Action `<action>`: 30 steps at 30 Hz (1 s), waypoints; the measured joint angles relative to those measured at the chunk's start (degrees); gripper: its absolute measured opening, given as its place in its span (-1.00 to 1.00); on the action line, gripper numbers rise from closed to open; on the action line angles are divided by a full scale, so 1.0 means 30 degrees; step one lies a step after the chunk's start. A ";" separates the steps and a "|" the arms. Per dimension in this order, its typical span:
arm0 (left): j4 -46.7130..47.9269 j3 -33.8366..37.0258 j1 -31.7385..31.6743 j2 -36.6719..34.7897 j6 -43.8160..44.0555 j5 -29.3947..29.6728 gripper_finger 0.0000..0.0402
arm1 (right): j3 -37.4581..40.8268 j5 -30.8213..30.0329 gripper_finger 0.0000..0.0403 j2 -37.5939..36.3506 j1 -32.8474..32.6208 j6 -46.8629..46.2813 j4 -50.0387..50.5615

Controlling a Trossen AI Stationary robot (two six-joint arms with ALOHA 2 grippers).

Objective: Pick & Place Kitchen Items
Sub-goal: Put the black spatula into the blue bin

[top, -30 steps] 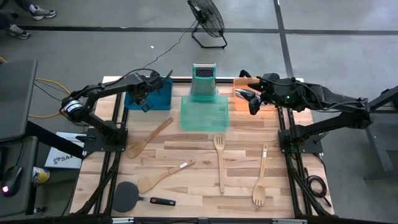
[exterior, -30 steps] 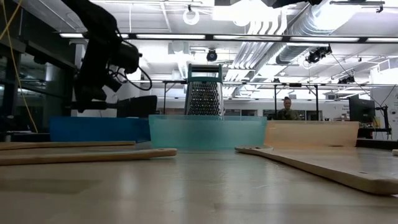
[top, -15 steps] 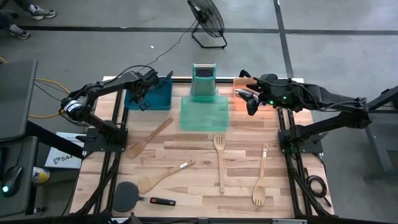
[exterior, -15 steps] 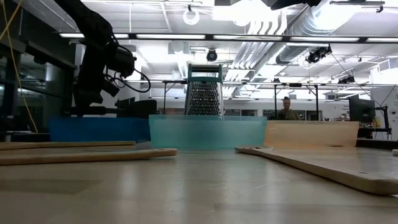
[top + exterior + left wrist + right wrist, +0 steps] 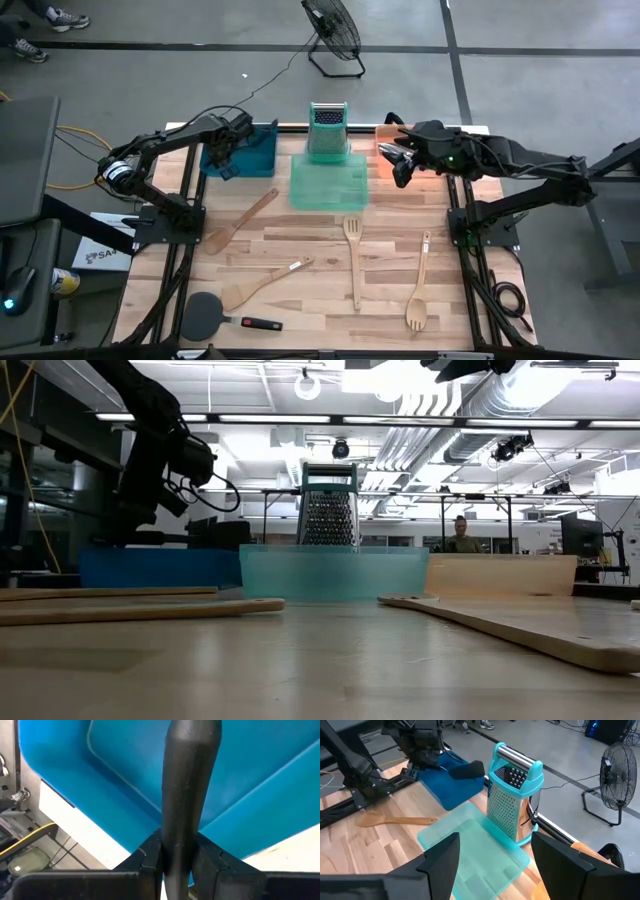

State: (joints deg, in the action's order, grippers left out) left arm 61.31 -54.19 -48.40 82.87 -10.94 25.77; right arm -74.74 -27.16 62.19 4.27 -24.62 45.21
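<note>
Edging left gripper [image 5: 226, 165] over blue tray [image 5: 258, 150]

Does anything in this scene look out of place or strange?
Yes. The box grater stands upright in the green tray, which holds no utensil. The wooden utensils lie loose on the table, pointing different ways.

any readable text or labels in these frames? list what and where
None readable.
White sheet by the table's left edge: dark print, too small to read.
Grater, trays and utensils: no visible markings.
</note>
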 joint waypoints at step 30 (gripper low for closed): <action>0.0041 0.0022 0.0005 0.0000 -0.0270 0.0250 -0.32 | 0.0000 -0.0488 0.18 0.0007 0.0001 0.0663 0.0036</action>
State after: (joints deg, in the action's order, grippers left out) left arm 61.44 -54.13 -48.39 82.87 -11.75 26.52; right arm -74.74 -28.62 62.22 4.28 -22.63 45.32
